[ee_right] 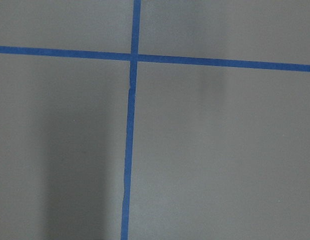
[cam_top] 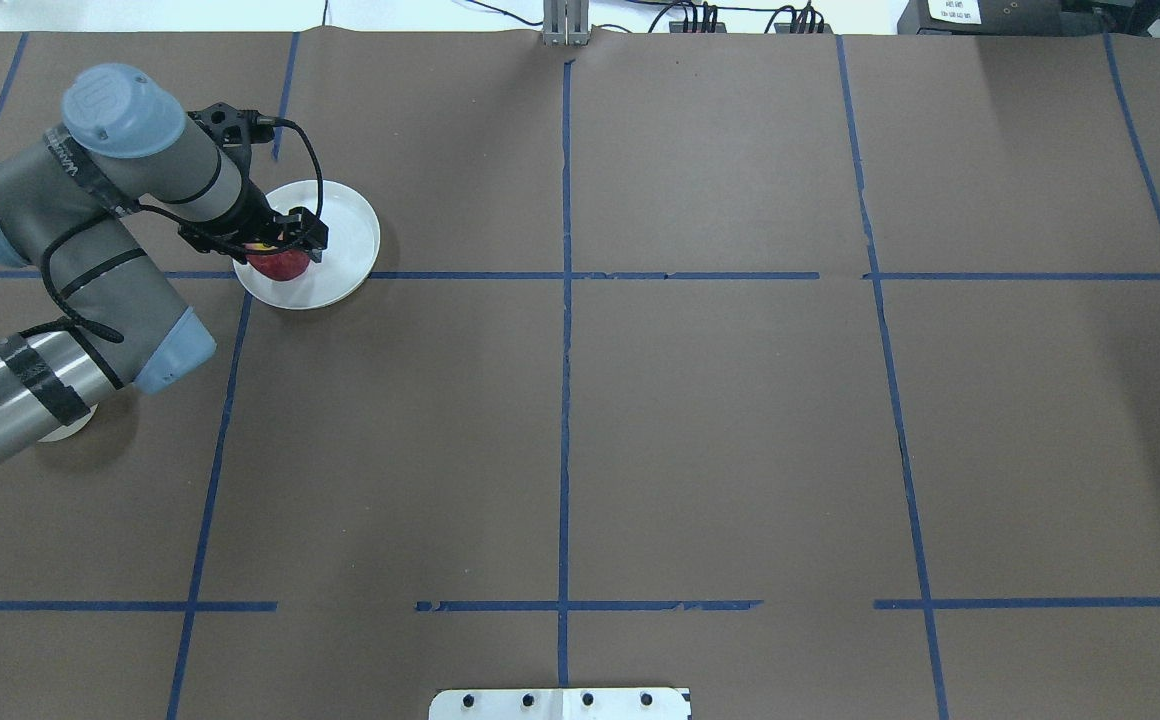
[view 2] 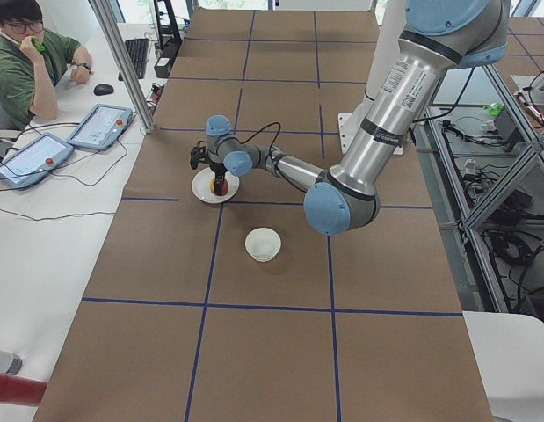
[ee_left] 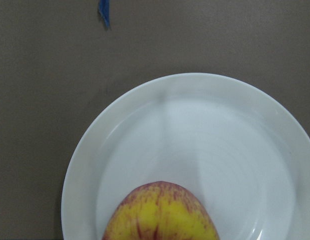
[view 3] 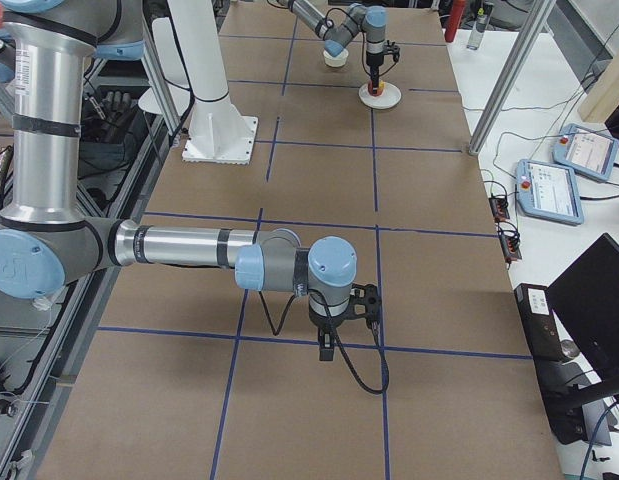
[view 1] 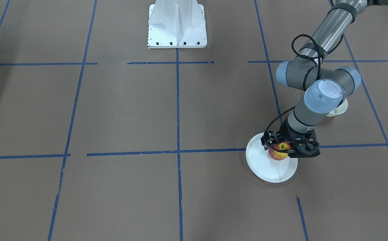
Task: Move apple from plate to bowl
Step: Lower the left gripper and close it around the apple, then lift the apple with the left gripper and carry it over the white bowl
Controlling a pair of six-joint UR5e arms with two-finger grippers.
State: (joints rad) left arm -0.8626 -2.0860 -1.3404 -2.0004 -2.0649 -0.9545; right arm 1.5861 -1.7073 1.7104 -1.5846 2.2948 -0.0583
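The red and yellow apple [view 1: 277, 153] lies on the white plate [view 1: 267, 169], toward the plate's robot side. My left gripper [view 1: 282, 150] comes down over the apple with its fingers close on both sides, but it is still open around it at plate level. The left wrist view shows the apple's top [ee_left: 160, 215] over the plate [ee_left: 220, 130]. The small white bowl [view 2: 263, 243] stands alone nearer the robot; my left arm mostly hides it in the overhead view [cam_top: 70, 430]. My right gripper [view 3: 327, 350] hangs over bare table far from both; I cannot tell if it is open.
Brown paper with blue tape lines [cam_top: 565, 400] covers the table. The white robot base [view 1: 177, 23] stands at the table's middle edge. An operator [view 2: 25, 61] sits at a side desk with tablets [view 2: 100, 126] beyond the table's edge.
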